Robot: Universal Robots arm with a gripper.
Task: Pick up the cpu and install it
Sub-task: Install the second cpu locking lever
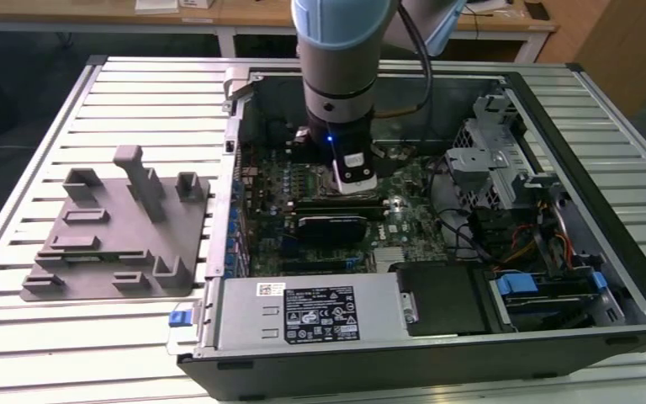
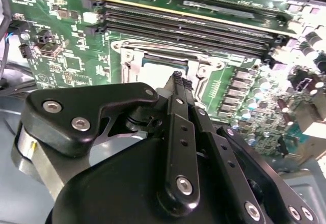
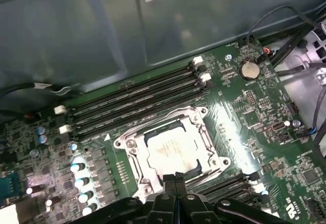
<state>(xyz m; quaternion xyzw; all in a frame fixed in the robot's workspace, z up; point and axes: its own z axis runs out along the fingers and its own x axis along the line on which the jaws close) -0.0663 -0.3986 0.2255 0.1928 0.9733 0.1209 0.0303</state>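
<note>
One grey plastic holder tray (image 1: 115, 231) at the exterior view's left, lying flat on the slatted metal bench (image 1: 31, 337), upright posts standing from it, a thin dark green memory stick resting among them. Just beside it toward the exterior view's right, an open computer case (image 1: 626, 278) on its side, with a silver power supply (image 1: 300, 311) along the near edge. Reaching down from above into the middle of the case, the arm (image 1: 340, 67), grey and pale blue, with the gripper (image 1: 355, 181) low over the green motherboard (image 1: 413, 227). Further to the exterior view's right, a metal drive cage (image 1: 503, 168) and a tangle of cables inside the case. Seen in the first wrist view, the cpu (image 3: 175, 147), a shiny silver-white square, seated flat inside the metal socket frame (image 3: 127, 143) on the motherboard, alongside rows of long black memory slots (image 3: 132, 96), with a round coin battery (image 3: 248, 70) well apart from it. Seen in both wrist views, the black fingers (image 3: 171, 183) pressed together tip to tip, holding nothing, the gripper (image 3: 175, 175) poised just above the near edge of the socket. From the second wrist view, the same closed gripper (image 2: 177, 76) in front of the cpu (image 2: 153, 74), partly hiding it.
</note>
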